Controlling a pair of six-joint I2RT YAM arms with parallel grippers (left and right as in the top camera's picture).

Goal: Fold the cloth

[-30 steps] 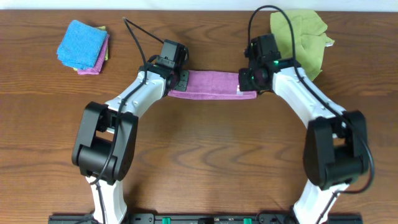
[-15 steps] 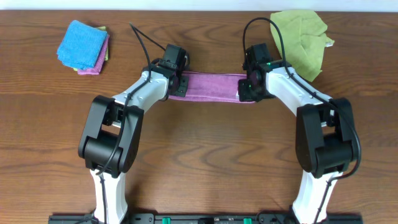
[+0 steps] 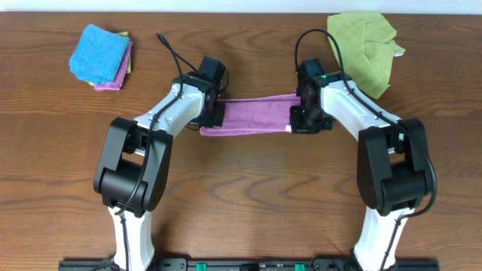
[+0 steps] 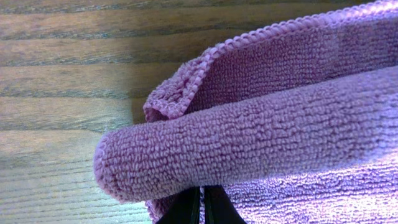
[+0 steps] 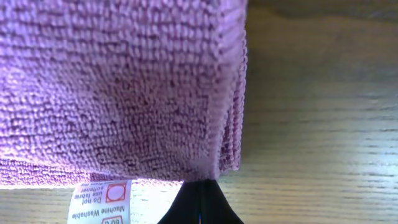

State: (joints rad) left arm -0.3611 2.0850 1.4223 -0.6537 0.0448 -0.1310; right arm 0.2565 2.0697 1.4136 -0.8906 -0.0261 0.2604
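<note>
My left end effector (image 3: pixel 213 113) is pinched tight on the left end of the cloth (image 3: pixel 254 117), my right end effector (image 3: pixel 303 114) on its right end beside the white tag (image 5: pixel 102 198). The cloth hangs between them as a narrow doubled band, low over the middle of the worktop (image 3: pixel 248 203), possibly touching it; I cannot be sure from above. To fold well I should carry both ends evenly, level and taut, so the edges meet squarely.
</note>
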